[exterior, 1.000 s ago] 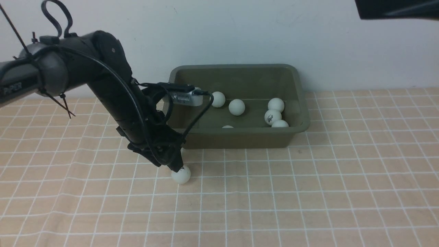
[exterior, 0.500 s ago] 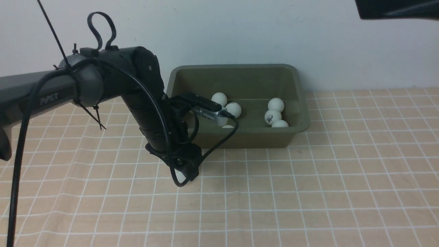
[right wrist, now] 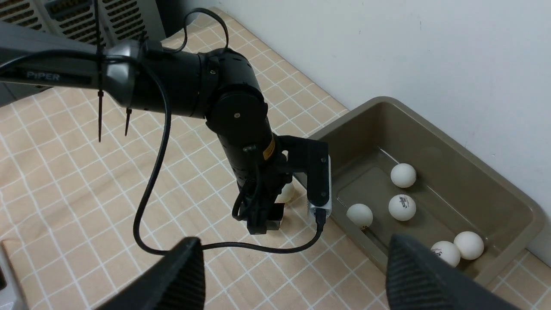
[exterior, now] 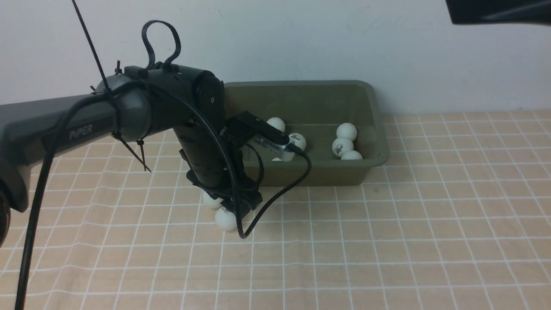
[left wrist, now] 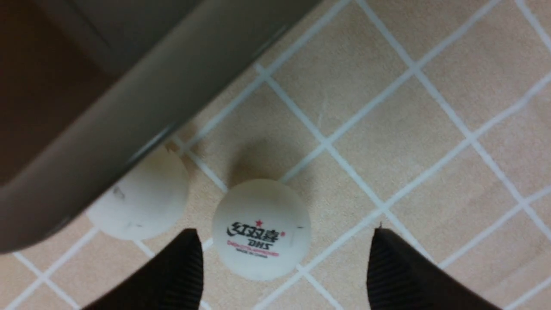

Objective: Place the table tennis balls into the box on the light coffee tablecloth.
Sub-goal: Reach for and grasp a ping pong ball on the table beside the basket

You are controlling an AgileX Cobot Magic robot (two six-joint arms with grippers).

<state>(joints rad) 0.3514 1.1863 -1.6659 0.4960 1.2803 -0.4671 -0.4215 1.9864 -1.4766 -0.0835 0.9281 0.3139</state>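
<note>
table tennis balls (left wrist: 261,228): white plastic, matt, smooth; one carries black-and-red print
box (exterior: 310,174): olive plastic, smooth, faint sheen along rim
light coffee tablecloth (exterior: 387,241): cloth, matt, slightly creased (fine weave shows up close)
left end effector (left wrist: 284,241): finger pads (left wrist: 389,267) black, finely ribbed, matt
wrist camera housing (exterior: 271,144): silvery, ribbed, metal-looking

Black-and-grey PiPER-marked left arm (exterior: 202,142), black cable (exterior: 35,206), ribbed fingers (left wrist: 172,275)

The light coffee tablecloth (exterior: 387,241), slightly creased, carries the olive-green box (exterior: 301,174). One table tennis ball (exterior: 225,218) and a second ball (exterior: 210,201) lie on the cloth just off the box's near-left corner.
</note>
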